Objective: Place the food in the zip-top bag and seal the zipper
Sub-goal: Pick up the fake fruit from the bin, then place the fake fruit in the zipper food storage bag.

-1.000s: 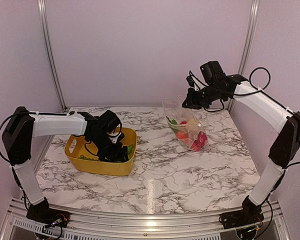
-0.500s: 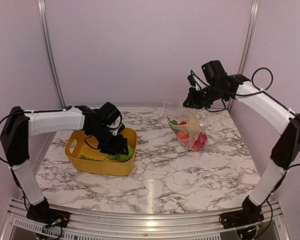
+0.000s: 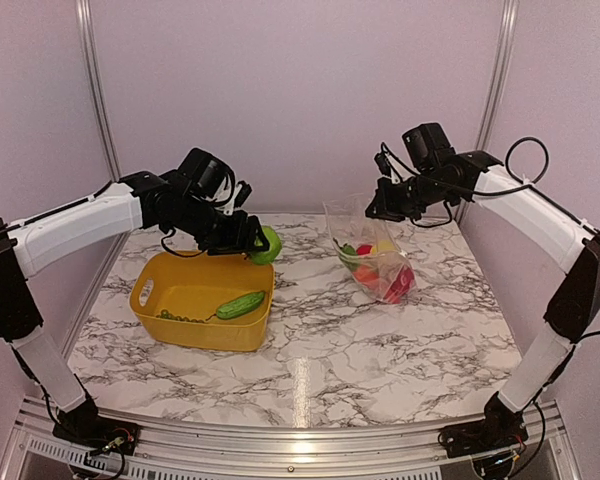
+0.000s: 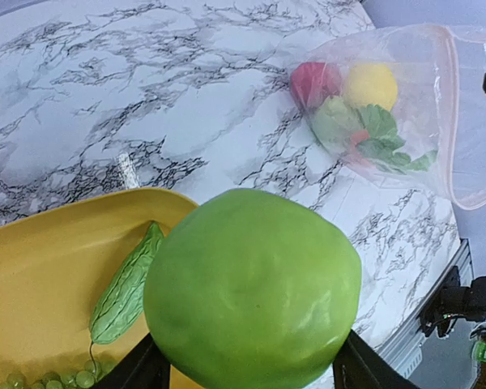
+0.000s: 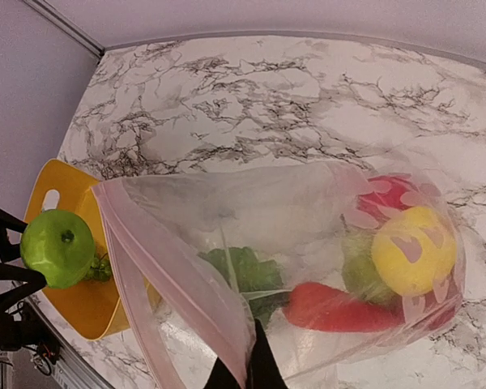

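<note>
My left gripper [image 3: 252,243] is shut on a round green fruit [image 3: 268,243], holding it in the air over the far right corner of the yellow basket [image 3: 150,290]. In the left wrist view the fruit [image 4: 253,288] fills the space between both fingers. The zip-top bag [image 3: 375,255] stands open at the back right, with a yellow lemon [image 5: 413,250], a red carrot [image 5: 340,308] and green leaves [image 5: 247,271] inside. My right gripper [image 5: 245,369] is shut on the bag's mouth edge beside the pinkish zipper [image 5: 170,275] and holds it up.
The basket holds a bumpy green gourd [image 3: 240,304] and a bunch of small green grapes [image 3: 180,317]. Marble tabletop [image 3: 320,340] lies between basket and bag. Walls and metal posts close in the back and sides.
My left gripper closed on the green fruit down in the basket, then rose and swung right with it toward the bag. The right arm and the bag stayed nearly still.
</note>
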Motion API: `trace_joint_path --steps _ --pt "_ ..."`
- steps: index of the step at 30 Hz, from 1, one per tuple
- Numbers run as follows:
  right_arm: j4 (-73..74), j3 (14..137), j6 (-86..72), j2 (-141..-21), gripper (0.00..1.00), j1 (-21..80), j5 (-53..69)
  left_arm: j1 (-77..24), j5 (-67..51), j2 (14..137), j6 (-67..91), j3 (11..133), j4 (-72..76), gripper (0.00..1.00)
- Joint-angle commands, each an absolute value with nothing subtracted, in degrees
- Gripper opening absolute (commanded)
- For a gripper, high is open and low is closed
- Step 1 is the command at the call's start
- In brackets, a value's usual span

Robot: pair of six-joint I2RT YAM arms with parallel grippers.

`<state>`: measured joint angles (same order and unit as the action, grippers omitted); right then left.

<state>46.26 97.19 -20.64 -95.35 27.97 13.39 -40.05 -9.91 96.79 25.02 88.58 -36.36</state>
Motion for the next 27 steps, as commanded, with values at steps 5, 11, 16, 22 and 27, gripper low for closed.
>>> trace_joint_path --steps 5,11,16,22,27 --pt "45.91 97.33 -21.62 -92.43 0.00 30.13 11.47 -41.00 -16.53 90.05 32.62 85.73 -13.36 0.44" --pt "46.73 97.70 -21.89 -92.12 0.00 31.54 10.72 -43.71 -19.44 92.87 36.12 89.49 -2.98 0.44" --pt "47.62 98.92 -21.98 -92.51 0.00 32.31 10.14 -46.90 -19.61 98.41 33.79 97.77 -6.59 0.44" --pt "47.70 100.60 -22.59 -92.65 0.00 32.48 9.93 -50.03 -16.82 102.51 32.59 101.87 -9.56 0.44" --pt "47.90 100.90 -22.51 -92.55 0.00 32.45 9.97 -52.04 -16.57 105.42 31.76 103.60 -10.20 0.44"
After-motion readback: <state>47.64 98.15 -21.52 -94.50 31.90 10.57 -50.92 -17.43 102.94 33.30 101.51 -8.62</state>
